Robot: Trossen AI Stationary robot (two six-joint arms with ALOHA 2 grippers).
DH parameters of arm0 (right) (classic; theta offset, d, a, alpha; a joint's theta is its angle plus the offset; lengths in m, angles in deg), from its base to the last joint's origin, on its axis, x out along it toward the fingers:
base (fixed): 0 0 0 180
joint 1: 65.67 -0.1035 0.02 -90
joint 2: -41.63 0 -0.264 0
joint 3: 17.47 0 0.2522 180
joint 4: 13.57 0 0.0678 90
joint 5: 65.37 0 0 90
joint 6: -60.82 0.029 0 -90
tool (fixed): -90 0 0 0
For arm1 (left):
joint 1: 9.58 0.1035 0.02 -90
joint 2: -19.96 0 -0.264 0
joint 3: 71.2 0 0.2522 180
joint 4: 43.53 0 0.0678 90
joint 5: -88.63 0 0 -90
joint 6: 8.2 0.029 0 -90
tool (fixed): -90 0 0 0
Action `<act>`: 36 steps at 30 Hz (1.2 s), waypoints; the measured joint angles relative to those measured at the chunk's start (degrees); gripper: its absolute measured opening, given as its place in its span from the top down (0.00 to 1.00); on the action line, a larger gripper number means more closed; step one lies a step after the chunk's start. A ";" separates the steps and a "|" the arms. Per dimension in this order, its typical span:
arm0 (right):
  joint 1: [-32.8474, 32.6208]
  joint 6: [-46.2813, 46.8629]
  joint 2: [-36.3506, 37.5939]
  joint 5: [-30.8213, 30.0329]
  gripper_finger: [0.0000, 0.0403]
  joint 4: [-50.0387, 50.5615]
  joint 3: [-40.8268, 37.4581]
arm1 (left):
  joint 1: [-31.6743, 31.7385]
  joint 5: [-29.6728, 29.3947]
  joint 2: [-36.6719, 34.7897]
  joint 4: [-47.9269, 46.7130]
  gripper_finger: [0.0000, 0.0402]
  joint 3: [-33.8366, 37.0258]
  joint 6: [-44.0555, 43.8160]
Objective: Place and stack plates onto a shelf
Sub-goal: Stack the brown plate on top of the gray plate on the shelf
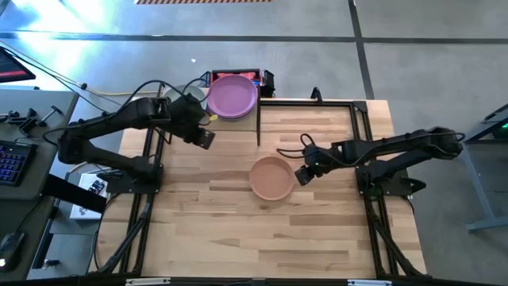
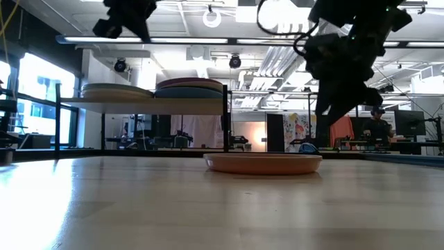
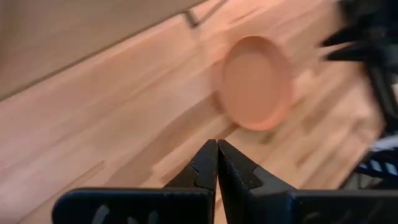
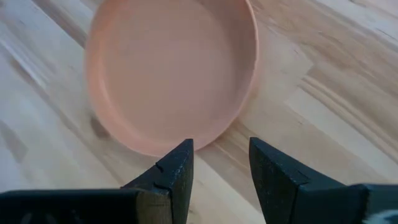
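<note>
A peach plate (image 4: 171, 74) just ahead of the black right gripper (image 4: 221, 168); a purple plate (image 1: 232, 95) tops the stack beside the black left gripper (image 1: 205, 139)

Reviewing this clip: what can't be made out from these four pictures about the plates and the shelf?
- Stack count and colours: in the high view the purple plate covers whatever lies beneath it; in the low view only thin plate edges show on the shelf.
- Peach plate: the left wrist view shows it blurred.
- Right gripper to plate rim: no contact, as the low view shows.
- Left gripper: shut, holding nothing.
</note>
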 joint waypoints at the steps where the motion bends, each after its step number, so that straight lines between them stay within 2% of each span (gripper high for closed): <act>1: 0.00 -0.08 -1.01 0.00 0.66 -0.81 0.03 | -0.81 0.01 0.02 1.47 1.00 0.00 -0.10; 8: 0.00 -0.92 -7.63 -1.06 0.66 -3.97 0.04 | -6.59 -0.01 1.25 8.82 1.00 0.04 -0.41; 18: 0.00 -1.01 -13.47 -5.19 0.68 -6.10 0.07 | -12.56 -0.49 7.08 11.10 1.00 0.01 -1.44; 36: 0.02 -0.57 -20.20 -6.23 0.71 -11.55 0.07 | -15.42 0.01 19.70 14.69 1.00 0.07 -1.94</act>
